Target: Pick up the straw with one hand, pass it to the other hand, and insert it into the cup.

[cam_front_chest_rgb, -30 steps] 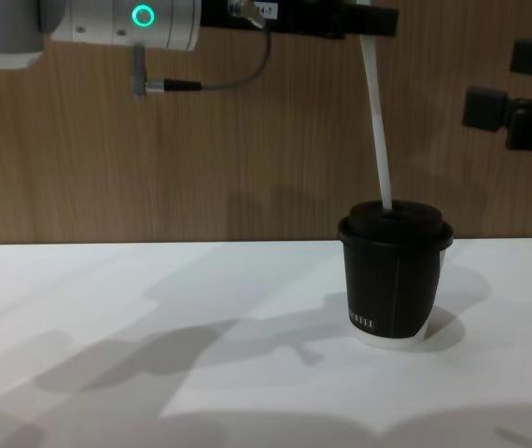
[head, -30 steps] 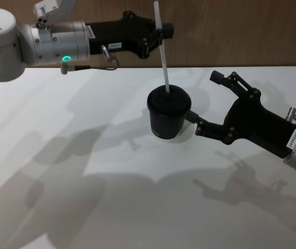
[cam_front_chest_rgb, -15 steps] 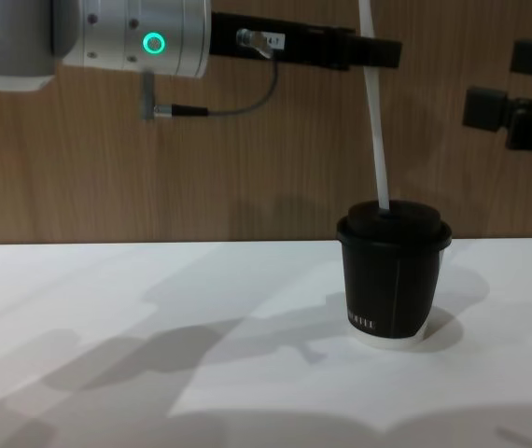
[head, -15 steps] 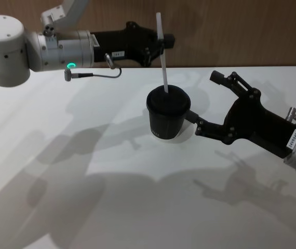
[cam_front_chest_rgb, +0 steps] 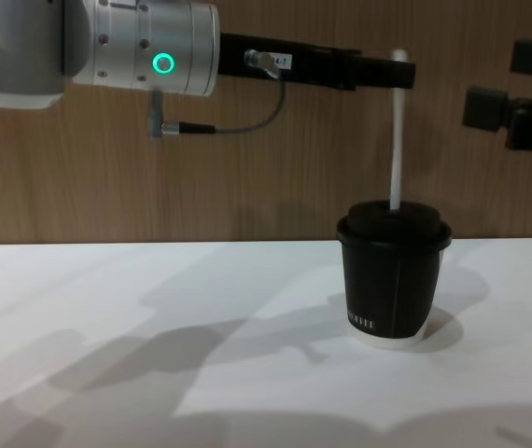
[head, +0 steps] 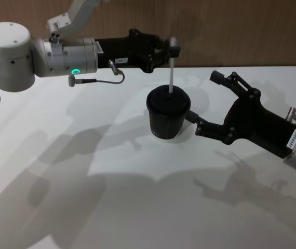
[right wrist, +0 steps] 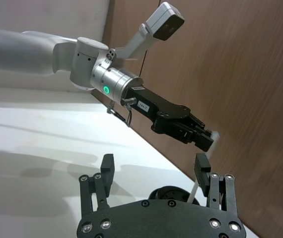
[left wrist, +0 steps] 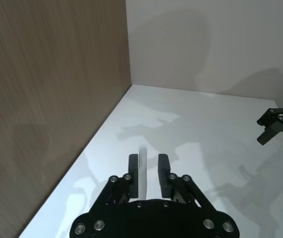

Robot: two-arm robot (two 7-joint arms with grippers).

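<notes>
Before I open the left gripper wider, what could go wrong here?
1. The left gripper is loosely open around the straw near its top end; if the fingers drag while backing away, the straw could lift or tilt in the lid.
2. The cup stands free on the table; a sideways pull through the straw might tip it.
3. The right gripper sits open close beside the cup and could knock it if it moves.

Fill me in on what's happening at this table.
The left gripper has loosened around the straw's top end, directly above the cup. The straw stands nearly upright with its lower end already through the cup's lid. The cup stands on the white table. The right gripper waits open just beside the cup, on the robot's right, holding nothing. What seems left is to back the left gripper away from the straw.
</notes>
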